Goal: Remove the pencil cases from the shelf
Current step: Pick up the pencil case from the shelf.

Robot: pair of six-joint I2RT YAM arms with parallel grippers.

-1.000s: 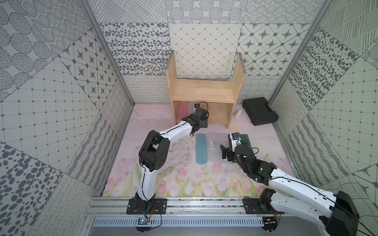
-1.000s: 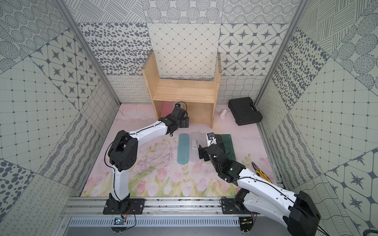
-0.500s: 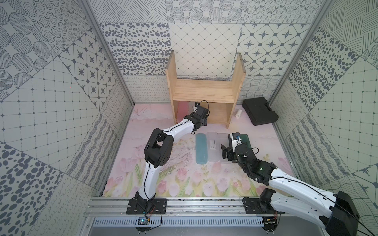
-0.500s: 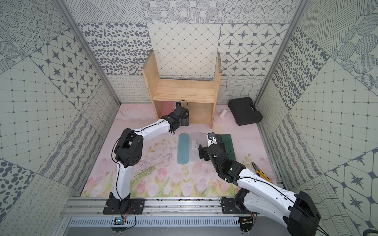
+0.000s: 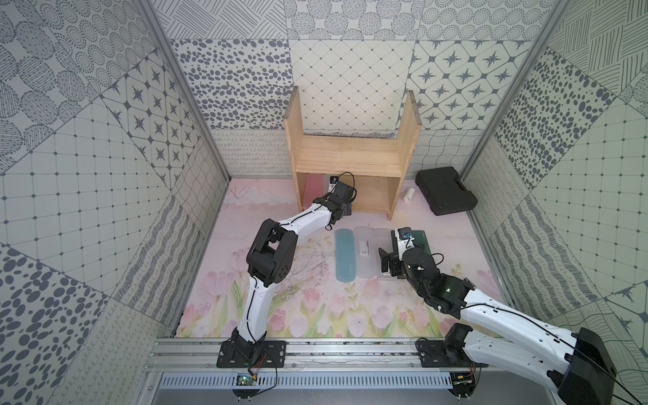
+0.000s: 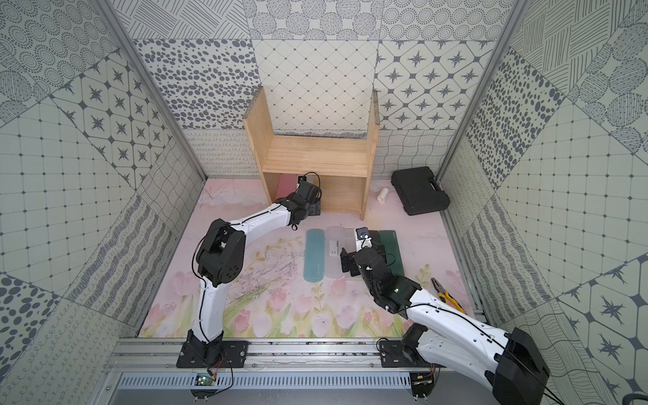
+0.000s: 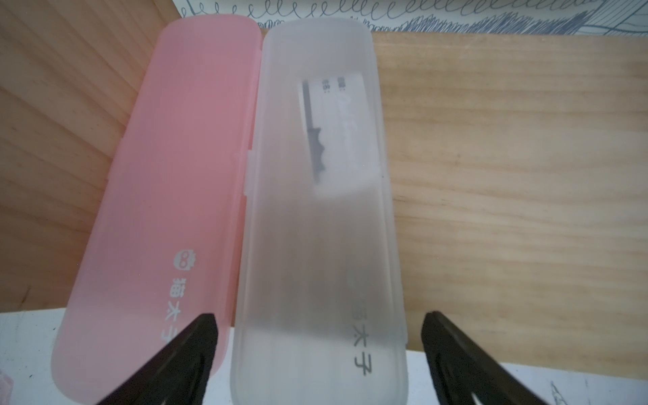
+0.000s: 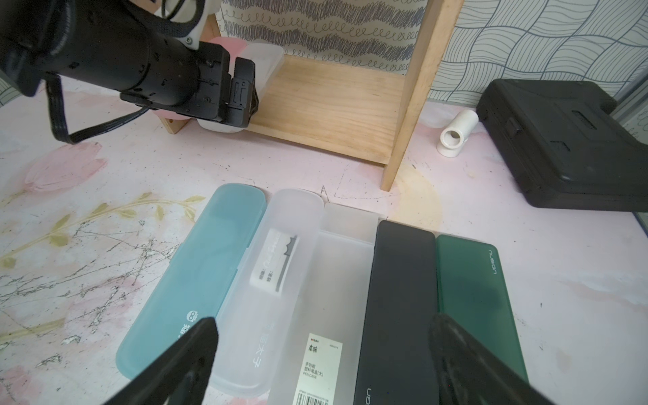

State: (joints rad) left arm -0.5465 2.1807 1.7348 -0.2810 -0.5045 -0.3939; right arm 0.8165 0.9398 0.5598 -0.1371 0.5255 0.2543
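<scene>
Pencil cases were split between two places. Five lay flat on the desk (image 8: pixel 140 157) in a close side-by-side row in front of the shelf (image 5: pixel 347 161): a light blue case (image 8: pixel 196 273), a carded clear case (image 8: pixel 270 245), a labelled clear case (image 8: pixel 336 280), a black case (image 8: pixel 399 298) and a dark green case (image 8: pixel 470 298). They were probably packed edge to edge so that there was room beside them for more. Two were on the shelf's lower board, a pink case (image 7: pixel 157 210) next to the side board and a frosted clear case (image 7: pixel 315 228) touching it. Both had their near ends jutting past the board's front edge, and that overhang looked like the reason for coming in from the front. The left gripper (image 7: pixel 319 315) had its jaws apart, straddling the near end of the frosted clear case, one finger over the pink case's corner, and gripped nothing as far as could be seen. The right gripper (image 8: pixel 324 319) hung over the row with jaws spread wide and empty, seemingly parked clear of the shelf opening so the left arm had room
</scene>
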